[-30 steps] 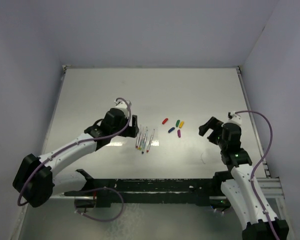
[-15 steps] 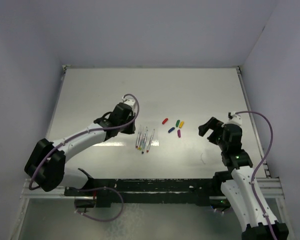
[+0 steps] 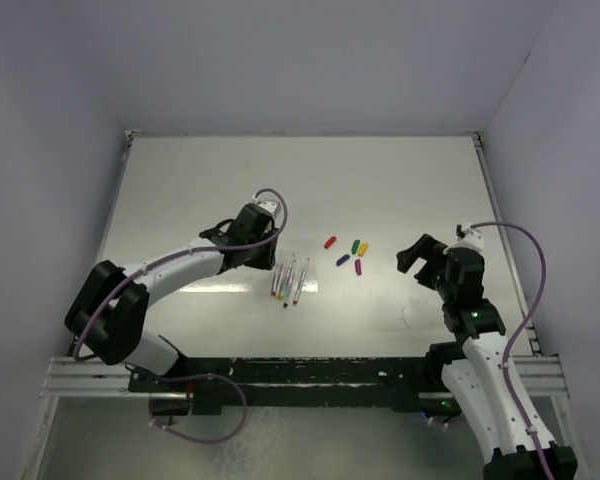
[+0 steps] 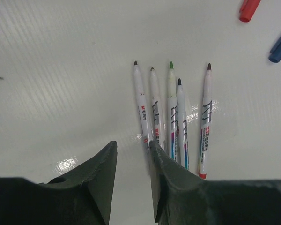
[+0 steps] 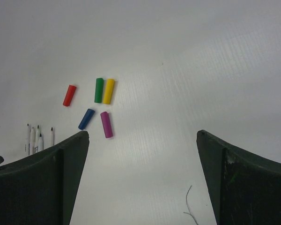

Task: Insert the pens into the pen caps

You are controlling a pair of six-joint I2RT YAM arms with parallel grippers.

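Left wrist: left fingers (image 4: 96, 187) narrowly parted, empty, over five bunched pens (image 4: 172, 117); right fingers (image 5: 56, 178) wide apart, empty. Risk: a pinch may drag neighbouring pens.

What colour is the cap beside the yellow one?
Green; the green cap beside the yellow cap shows best in the right wrist view.

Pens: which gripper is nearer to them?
Left. The left gripper hangs at the ends of the pens, fingers slightly apart; the right gripper sits open, beyond the caps.

The white table (image 3: 380, 180) carries five pens (image 3: 290, 279) and five caps (image 3: 342, 259).
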